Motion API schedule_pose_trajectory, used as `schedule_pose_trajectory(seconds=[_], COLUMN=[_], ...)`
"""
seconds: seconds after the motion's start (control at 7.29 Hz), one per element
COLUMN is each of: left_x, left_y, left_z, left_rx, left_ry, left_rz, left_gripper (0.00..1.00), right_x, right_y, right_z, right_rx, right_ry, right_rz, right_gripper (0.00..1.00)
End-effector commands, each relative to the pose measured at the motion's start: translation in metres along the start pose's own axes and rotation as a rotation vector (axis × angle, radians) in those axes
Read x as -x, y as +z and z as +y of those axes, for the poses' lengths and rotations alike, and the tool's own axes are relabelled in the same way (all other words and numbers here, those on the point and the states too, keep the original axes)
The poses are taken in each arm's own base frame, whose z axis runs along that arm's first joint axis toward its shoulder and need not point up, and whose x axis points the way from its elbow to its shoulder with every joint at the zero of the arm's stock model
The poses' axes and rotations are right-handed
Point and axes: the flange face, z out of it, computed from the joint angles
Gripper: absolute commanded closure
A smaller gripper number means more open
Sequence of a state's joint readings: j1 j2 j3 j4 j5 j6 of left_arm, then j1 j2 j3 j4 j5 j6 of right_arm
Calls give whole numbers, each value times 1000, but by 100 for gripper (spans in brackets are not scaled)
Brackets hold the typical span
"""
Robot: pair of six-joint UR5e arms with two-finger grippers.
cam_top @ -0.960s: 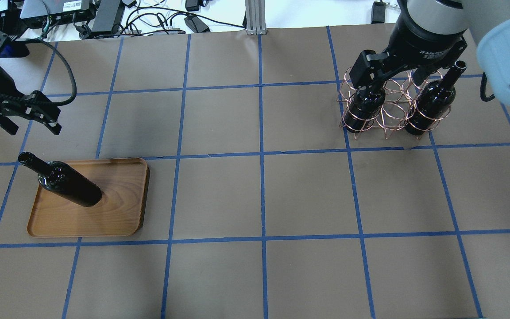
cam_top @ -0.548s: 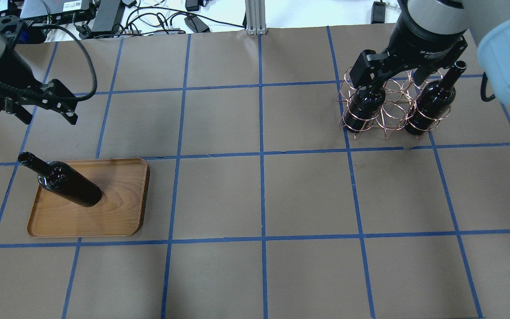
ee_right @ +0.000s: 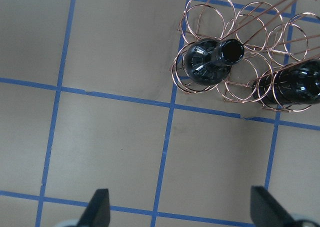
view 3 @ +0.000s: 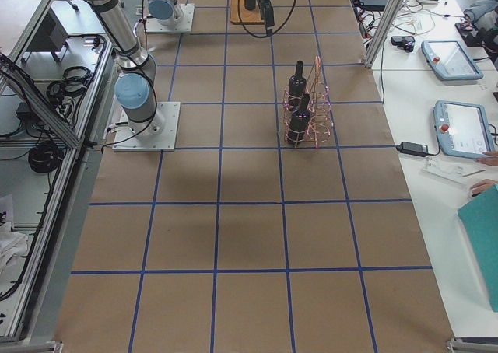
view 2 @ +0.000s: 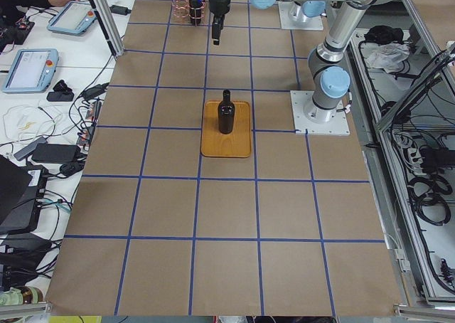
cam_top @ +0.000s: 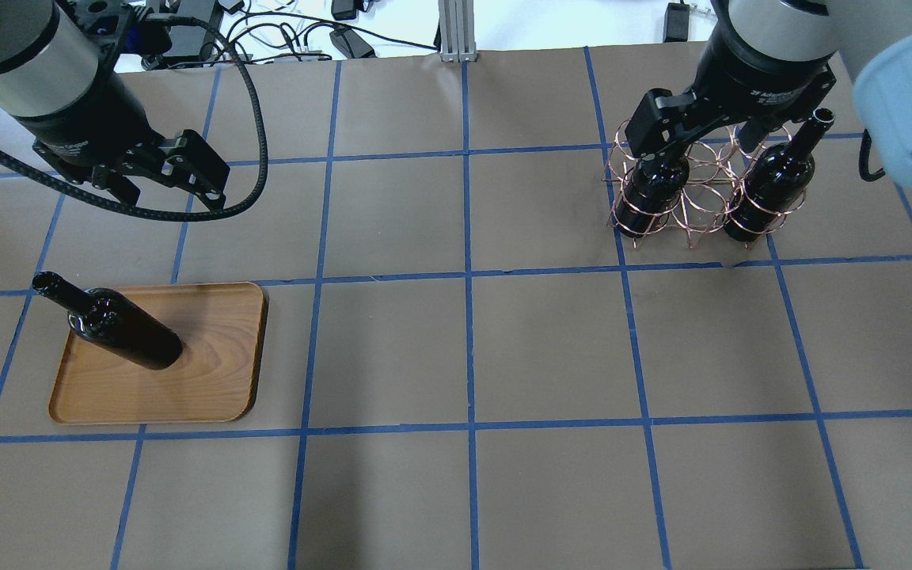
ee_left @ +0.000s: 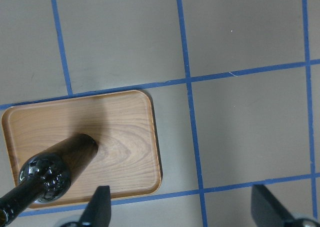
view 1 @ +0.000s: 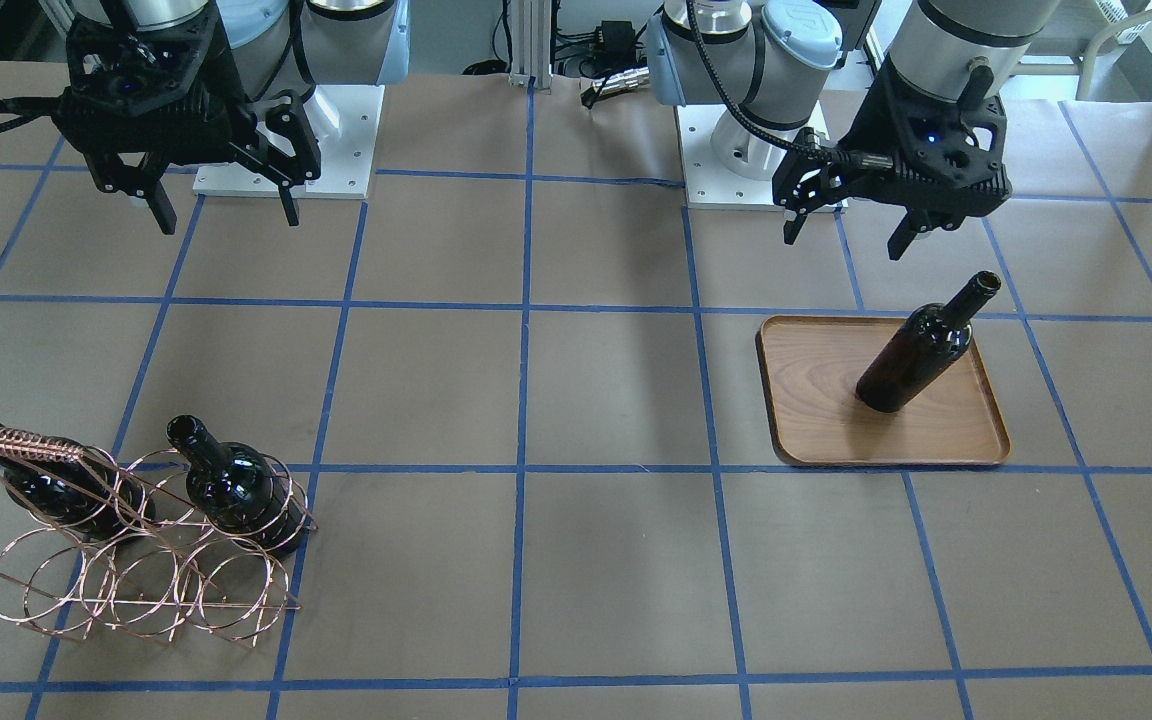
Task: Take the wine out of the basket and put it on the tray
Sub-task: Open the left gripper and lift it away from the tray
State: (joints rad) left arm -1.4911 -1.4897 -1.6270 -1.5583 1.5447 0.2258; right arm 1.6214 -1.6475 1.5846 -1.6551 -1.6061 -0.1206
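We are holding the left gripper (view 1: 846,232) with its fingers spread wide and empty, hovering near the tray (view 1: 816,425), where one wine bottle (view 1: 911,350) is standing upright. Our right gripper (view 1: 229,215) is likewise hanging wide open and empty near the basket (view 1: 136,592), which is holding two more bottles (view 1: 231,487).

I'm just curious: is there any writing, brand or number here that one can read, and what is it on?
"2F Adapti…": white print on the black body of the right tool; the rest is blurred.
Bottle on the tray, and those in the wire rack: no labels.
Tablet screens beside the table: too small to read.
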Motion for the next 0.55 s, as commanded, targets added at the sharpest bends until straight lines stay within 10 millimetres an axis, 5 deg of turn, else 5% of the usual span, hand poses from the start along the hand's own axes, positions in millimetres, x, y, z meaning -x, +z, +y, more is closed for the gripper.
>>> schedule_pose_trajectory(seconds=[0.0,0.41], left_x=[-5,-5], left_y=[4,2], left_z=[7,11], left_rx=[35,46], left_ry=[6,6], left_rz=[15,15], left_gripper=[0,0], right_x=[0,0], right_y=[0,0], right_z=[0,0], right_rx=[1,0], right_ry=[-1,-1], right_rz=[0,0], right_gripper=[0,0])
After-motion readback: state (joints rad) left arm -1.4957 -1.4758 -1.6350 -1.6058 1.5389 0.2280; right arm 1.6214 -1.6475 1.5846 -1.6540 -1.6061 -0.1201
